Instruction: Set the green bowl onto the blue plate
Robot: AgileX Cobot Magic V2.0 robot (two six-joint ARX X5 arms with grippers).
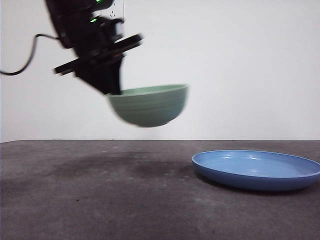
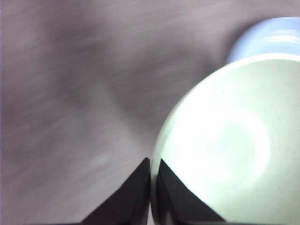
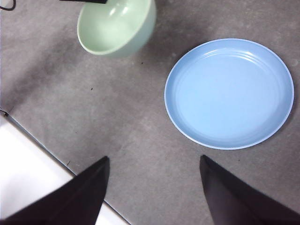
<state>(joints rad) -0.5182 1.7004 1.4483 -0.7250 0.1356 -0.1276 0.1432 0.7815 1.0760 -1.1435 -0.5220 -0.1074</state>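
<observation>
- The left tool (image 1: 114,90) is reaching down from the upper left of the front view, clenched on the rim of the bowl (image 1: 149,106).
- In the left wrist view the two jaws of that tool (image 2: 152,171) are pinching the bowl's (image 2: 229,145) rim, one jaw outside the wall and one inside.
- The bowl is hanging in the air above the surface (image 1: 100,200), tilted slightly, left of centre in the front view, with its shadow lying on the surface below.
- The plate (image 1: 257,170) is lying flat on the surface at the lower right of the front view, apart from the bowl.
- In the right wrist view the bowl (image 3: 117,28) is sitting at the upper left and the plate (image 3: 229,93) at the right.
- The right tool (image 3: 154,187) is hovering over bare surface (image 3: 131,131) with its jaws spread wide, grasping nothing.
</observation>
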